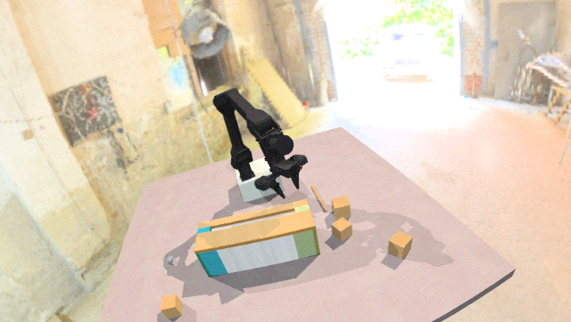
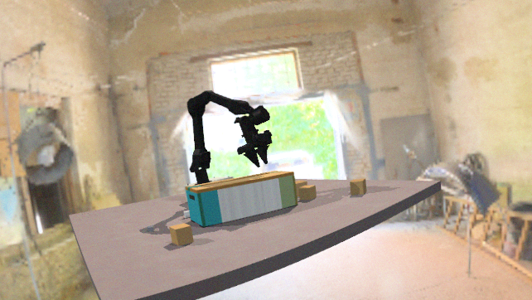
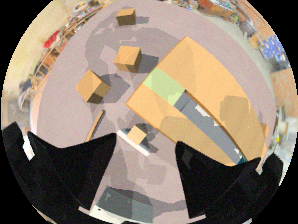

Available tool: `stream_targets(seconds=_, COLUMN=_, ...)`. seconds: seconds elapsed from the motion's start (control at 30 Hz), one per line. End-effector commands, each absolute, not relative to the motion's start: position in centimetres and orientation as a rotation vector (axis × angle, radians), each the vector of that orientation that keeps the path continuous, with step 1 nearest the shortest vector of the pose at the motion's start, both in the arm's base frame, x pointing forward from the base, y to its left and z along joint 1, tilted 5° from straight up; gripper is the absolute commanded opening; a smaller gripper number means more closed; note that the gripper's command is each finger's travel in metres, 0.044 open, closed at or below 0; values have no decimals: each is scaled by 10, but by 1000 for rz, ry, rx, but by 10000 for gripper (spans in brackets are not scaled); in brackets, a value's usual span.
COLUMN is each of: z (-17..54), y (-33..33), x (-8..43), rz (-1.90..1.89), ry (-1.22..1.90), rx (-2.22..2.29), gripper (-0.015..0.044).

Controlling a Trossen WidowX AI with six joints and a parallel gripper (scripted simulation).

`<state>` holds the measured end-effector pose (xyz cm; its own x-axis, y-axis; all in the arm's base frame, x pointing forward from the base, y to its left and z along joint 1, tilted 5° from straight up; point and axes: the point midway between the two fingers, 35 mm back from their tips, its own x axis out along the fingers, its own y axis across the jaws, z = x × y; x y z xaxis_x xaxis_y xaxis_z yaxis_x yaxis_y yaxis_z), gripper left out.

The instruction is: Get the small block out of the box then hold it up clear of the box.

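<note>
Top view: pincer open above box

Two dark fingers frame the bottom, apart with nothing between them. Above right lies the box, tan-topped, its green end nearest three tan blocks to the left. A thin stick and a small block lie near the fingers.
</note>
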<state>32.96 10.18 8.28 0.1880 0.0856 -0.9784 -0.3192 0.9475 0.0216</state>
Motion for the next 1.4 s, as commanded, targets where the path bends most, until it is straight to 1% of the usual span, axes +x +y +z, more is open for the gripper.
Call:
stream_targets(seconds=0.0, z=79, y=109, x=318, rz=809, ry=1151, rx=-1056, gripper=285)
stream_targets(seconds=0.43, z=82, y=118, x=310, rz=1288, ry=793, rx=-1865, gripper=285)
stream_targets(seconds=0.8, z=85, y=124, x=304, rz=1666, ry=351, rx=-2505, gripper=285)
stream_targets(seconds=0.87, z=85, y=124, x=304, rz=1695, ry=310, rx=-2550, gripper=285)
stream_targets(seconds=1.37, z=85, y=124, x=304, rz=1695, ry=310, rx=-2550, gripper=285)
